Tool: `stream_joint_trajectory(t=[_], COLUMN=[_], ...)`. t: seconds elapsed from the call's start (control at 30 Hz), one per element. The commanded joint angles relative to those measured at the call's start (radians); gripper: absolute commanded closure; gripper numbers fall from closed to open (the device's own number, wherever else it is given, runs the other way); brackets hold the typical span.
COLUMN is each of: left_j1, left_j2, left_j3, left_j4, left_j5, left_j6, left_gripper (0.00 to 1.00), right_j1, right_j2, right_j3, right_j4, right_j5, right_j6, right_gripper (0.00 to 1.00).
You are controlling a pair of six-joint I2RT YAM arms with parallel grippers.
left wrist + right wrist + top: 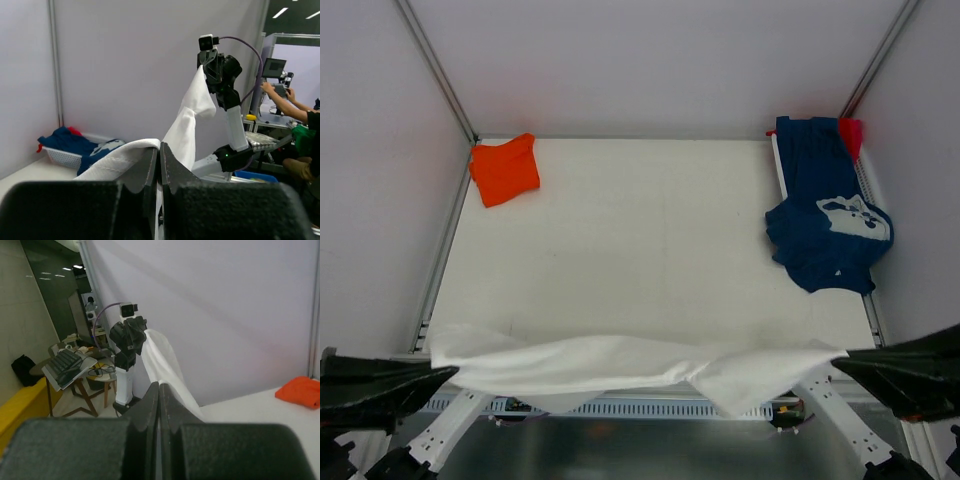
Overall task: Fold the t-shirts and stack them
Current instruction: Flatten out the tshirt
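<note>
- Left gripper point(447, 372) is clenched tight on one end of the white t-shirt point(620, 365). Its own camera shows the two fingers point(150, 165) pressed together with white cloth bunched between them.
- Right gripper point(838, 360) is doing the same at the other end, jaws pinched together on a corner of that same shirt. The cloth spills down from its tips in the left wrist view.
- So both tools are grasping, one at 8 o'clock in the overhead view and the other at 4 o'clock, well apart.
- Between them the white t-shirt stretches as a long, sagging, wrinkled band across 6 o'clock, along the near edge of the table point(650, 230). A fold droops lowest a little right of centre.
- Whether that droop touches the table cannot be told from here.
- Out at 10 o'clock, in the far left corner, the orange t-shirt point(505, 170) lies folded into a small, slightly skewed square, well apart from everything else.
- Over at 2 o'clock the navy t-shirt point(825, 225) sits crumpled with its white print facing up. It is heaped over a white basket point(62, 157) against the right wall.
- Just behind it at 1 o'clock, a scrap of the red t-shirt point(851, 132) peeks out in the far right corner.
</note>
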Motion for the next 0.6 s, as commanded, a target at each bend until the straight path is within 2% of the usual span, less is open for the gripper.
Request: stream_joint_trajectory(t=[0.0, 0.1, 0.27, 0.37, 0.47, 0.57], left_j1=[0.008, 0.016, 0.044, 0.051, 0.053, 0.053], left_j2=[-0.044, -0.052, -0.069, -0.081, -0.108, -0.138], left_j3=[0.108, 0.207, 0.299, 0.271, 0.200, 0.083], left_j4=[0.025, 0.026, 0.026, 0.026, 0.026, 0.026], left_j5=[0.081, 0.090, 0.084, 0.055, 0.018, -0.037], left_j6=[-0.032, -0.042, -0.067, -0.064, -0.055, -0.039], left_gripper=[1.00, 1.00, 1.00, 1.00, 1.00, 1.00], right_j1=[-0.099, -0.101, -0.133, -0.147, -0.156, -0.168], right_j2=[-0.014, -0.014, -0.016, -0.030, -0.048, -0.103], right_j3=[0.120, 0.203, 0.364, 0.365, 0.341, 0.220], right_j4=[0.250, 0.297, 0.154, 0.071, -0.092, -0.132], right_j5=[-0.177, -0.125, 0.001, 0.120, 0.214, 0.297], right_j6=[0.213, 0.290, 0.216, 0.182, 0.097, 0.058], right_gripper=[1.00, 0.99, 0.99, 1.00, 1.00, 0.99])
